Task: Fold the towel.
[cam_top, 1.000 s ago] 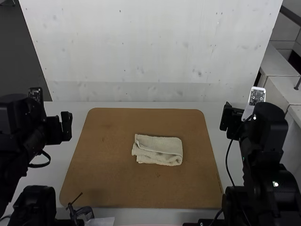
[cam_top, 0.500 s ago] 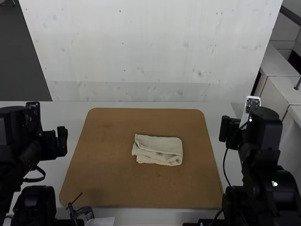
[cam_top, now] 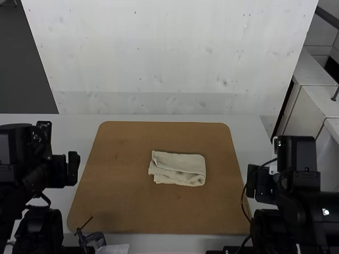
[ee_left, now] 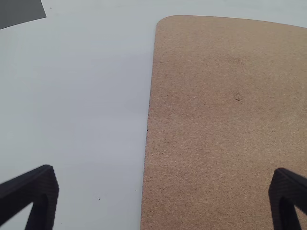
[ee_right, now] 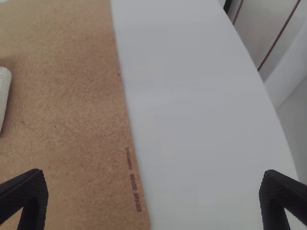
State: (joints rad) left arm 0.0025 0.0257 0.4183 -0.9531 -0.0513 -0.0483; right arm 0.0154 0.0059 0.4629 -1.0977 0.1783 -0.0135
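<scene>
Left gripper (cam_top: 66, 170), lower left; right gripper (cam_top: 256, 182), lower right: both wide, lower than before. Towel (cam_top: 179, 168): folded, unmoved.

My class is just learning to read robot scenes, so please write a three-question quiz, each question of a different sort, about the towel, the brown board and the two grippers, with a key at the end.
1. Multiple choice. How does the towel lie on the brown board?
A) Spread out flat in a single layer
B) Folded over into layers
C) Hanging off the board's edge

2. True or false. The left gripper and the right gripper both have their fingers spread apart.

3. Fill in the missing word. In the high view, the towel lies ____ the two grippers.

Key: 1. B; 2. true; 3. between
</scene>
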